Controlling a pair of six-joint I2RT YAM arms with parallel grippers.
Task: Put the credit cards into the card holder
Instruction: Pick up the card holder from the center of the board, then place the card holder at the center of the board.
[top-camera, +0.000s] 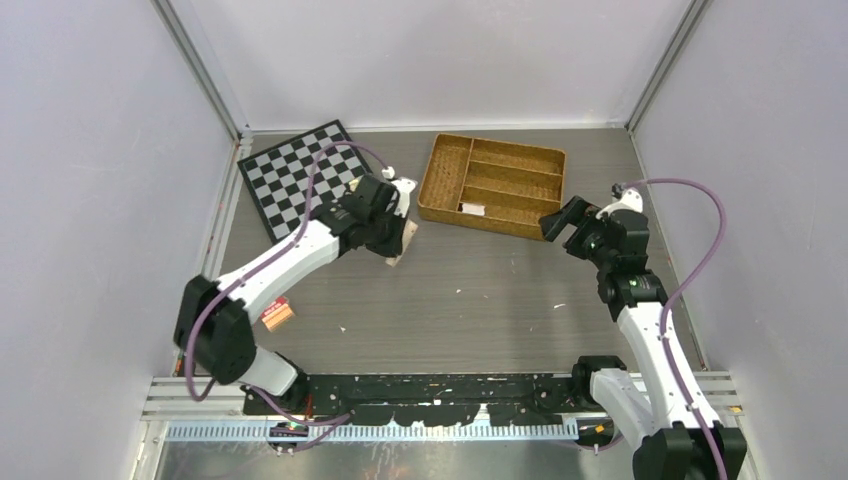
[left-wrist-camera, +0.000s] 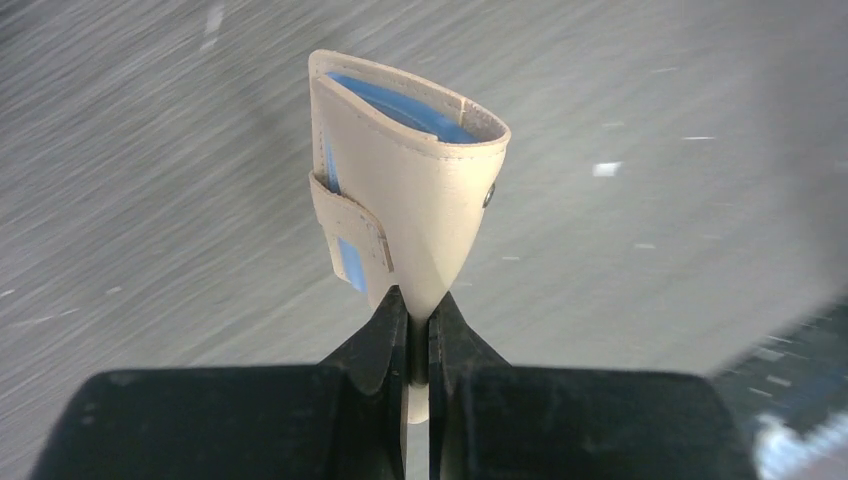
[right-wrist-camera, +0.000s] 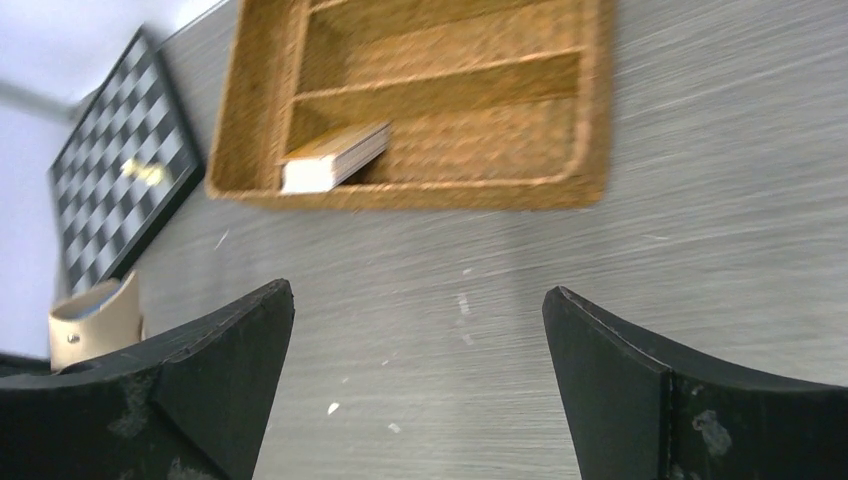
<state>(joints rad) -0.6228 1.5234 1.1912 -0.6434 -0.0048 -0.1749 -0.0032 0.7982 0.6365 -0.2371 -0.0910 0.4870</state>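
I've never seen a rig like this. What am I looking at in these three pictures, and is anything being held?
Two robot arms stand at a table. The overhead picture shows both; the other two come from cameras on each wrist. The left gripper is pinched shut on a beige card holder, with a blue card inside. The right gripper is open and holds nothing. On the table: a chessboard, a wicker tray with a small card stack, and a red-brown packet.

No text, label or number is legible.
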